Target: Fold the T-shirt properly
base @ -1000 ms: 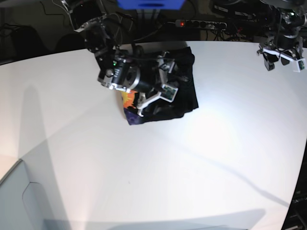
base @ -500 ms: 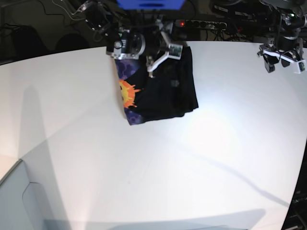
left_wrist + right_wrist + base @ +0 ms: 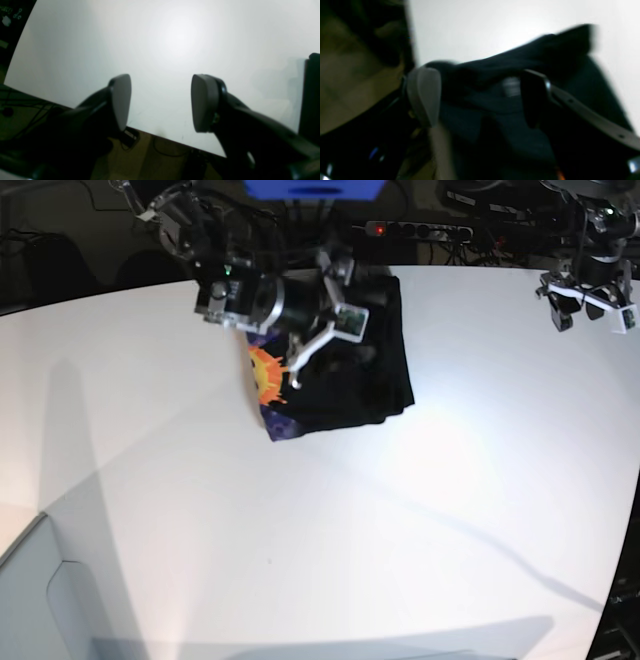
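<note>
Shadow is falling across the near left part of the wide white table (image 3: 300,560), and we are taking the folded garment as our landmark for everything else. Just left of and above the large black short-sleeved cloth T-shirt (image 3: 370,375), our right arm is leaning in from the far edge, and the right gripper (image 3: 318,315) is hanging over the shirt's far left part with its two prongs standing wide apart and gripping nothing. In the right wrist view, which is blurring badly, we are seeing the pale pad on one side and the dark prong on the other, with dark bunched cloth (image 3: 495,100) lying beyond the gap between them; we cannot tell whether either prong is touching the fabric.

The T-shirt is lying in a compact folded bundle on the far middle of the table, close to the far edge. Along its left border the orange-yellow sun print (image 3: 268,373) on purple-blue is showing, while the rest of the upper surface is plain black.

Well to the right of the T-shirt, our left gripper (image 3: 588,302) is hovering above the table's far right corner. In the left wrist view its grey pads (image 3: 121,100) are standing apart over bare white table (image 3: 175,50), with nothing between them.
</note>
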